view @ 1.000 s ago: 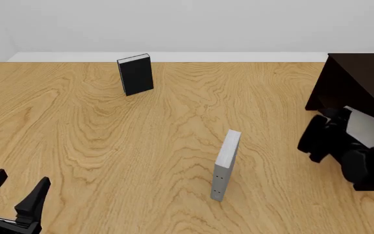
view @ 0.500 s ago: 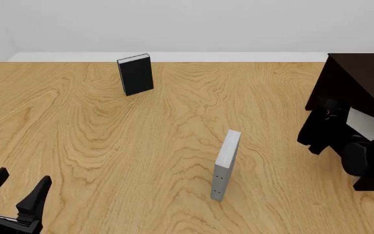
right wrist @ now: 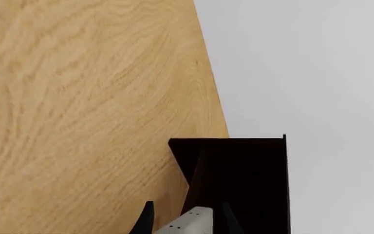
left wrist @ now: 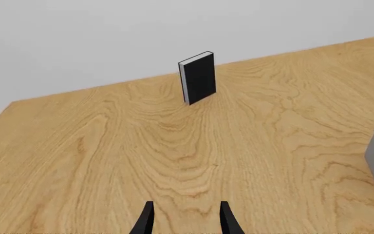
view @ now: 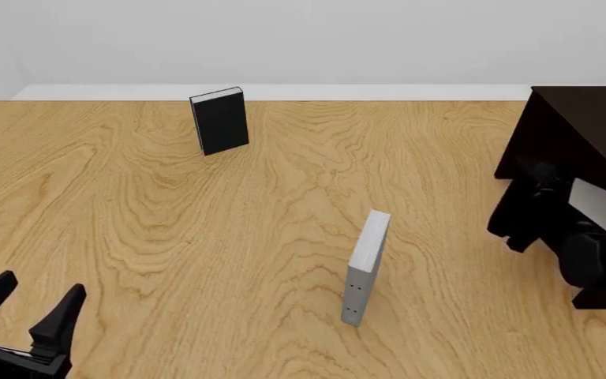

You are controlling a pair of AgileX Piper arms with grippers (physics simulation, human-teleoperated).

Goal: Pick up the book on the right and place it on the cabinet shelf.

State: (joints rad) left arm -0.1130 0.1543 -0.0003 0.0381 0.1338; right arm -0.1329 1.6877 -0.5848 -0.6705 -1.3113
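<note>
the right gripper (right wrist: 185, 222) is open and has let go of the book (view: 599, 202), a light-grey slab resting tilted in the cabinet. the left gripper (left wrist: 185, 219) hovers spread and empty above the table (view: 177, 237). three books in all: the one in the cabinet, a thin grey book (view: 365, 264) standing mid-table, a black book (view: 220, 120) upright farther back. one cabinet.
</note>
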